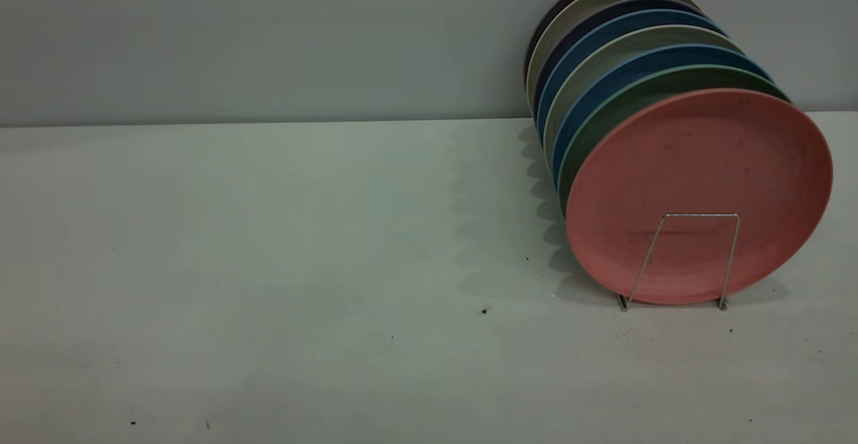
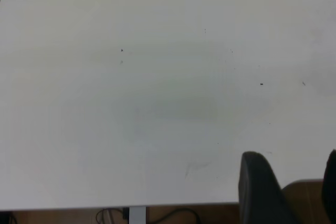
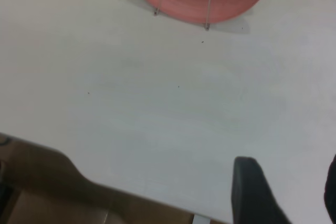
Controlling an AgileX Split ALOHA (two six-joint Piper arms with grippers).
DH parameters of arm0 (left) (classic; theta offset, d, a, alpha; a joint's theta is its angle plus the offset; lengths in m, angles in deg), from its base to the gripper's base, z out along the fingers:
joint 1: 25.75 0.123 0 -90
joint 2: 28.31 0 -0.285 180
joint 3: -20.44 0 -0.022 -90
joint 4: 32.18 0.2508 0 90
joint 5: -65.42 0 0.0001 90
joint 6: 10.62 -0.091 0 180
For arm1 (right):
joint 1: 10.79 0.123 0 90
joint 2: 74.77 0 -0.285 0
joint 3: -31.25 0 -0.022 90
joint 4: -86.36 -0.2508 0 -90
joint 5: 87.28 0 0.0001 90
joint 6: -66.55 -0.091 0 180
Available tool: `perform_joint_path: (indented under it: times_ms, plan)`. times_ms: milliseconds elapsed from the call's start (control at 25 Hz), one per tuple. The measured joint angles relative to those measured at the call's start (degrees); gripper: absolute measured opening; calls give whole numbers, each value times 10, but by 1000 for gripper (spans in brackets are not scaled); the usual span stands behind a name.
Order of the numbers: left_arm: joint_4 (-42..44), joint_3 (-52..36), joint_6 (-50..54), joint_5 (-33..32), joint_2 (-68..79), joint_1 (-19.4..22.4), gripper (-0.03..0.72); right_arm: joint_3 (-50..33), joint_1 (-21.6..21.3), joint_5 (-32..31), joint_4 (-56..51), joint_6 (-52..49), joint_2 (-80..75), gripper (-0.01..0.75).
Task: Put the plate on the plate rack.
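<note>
Most of the rack is hidden behind the plate; only its front wire loop shows. The plate stands on edge in the front slot, face toward the exterior camera, leaning back against a row of other plates. The pale surface carries dark specks, with a grey wall behind. Left hand and right hand are cut off at the frame edge, fingers apart, holding nothing

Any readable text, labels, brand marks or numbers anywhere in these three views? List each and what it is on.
None. The plate shows only faint dark smudges, no lettering. The plate rack, the other plates and the table carry no markings, only dark specks.
</note>
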Motion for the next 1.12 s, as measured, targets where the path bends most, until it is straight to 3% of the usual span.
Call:
perform_joint_path:
  times_ms: [1120]
  plan:
    - [0, 0, 0, 1, -36, 0, 335, 0, 6, -2, -8, -2, 82, 352]
